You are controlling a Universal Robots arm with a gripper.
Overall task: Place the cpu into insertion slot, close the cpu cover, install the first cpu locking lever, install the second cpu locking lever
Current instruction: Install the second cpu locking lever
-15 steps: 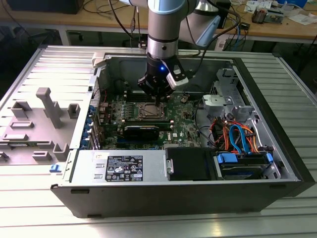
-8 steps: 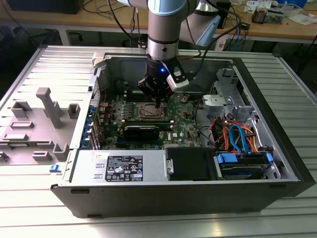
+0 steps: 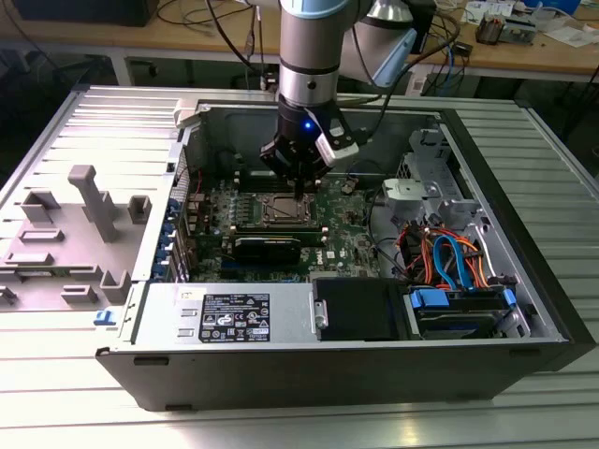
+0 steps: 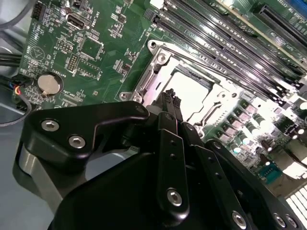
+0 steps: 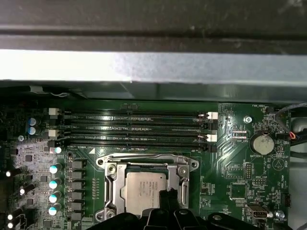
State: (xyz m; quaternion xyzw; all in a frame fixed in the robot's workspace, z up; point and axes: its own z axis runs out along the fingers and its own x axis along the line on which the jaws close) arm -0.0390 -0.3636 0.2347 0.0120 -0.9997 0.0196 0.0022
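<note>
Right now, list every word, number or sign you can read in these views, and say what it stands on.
Black label on the power supply: print too small to read.
White markings on the motherboard: "BATTERY" by the coin cell and "FAN_HDD1" near the top right; most others too small to read.
Print on the cpu top: blurred, unreadable.
So little text can be quoted.

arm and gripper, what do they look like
The arm is a thick silver-grey cylinder with a pale blue joint cap on top and a black band lower down. A small blue light glows on the black wrist unit, which carries a white bracket. The gripper is matte black, built from jointed links held by silver screws.
</note>
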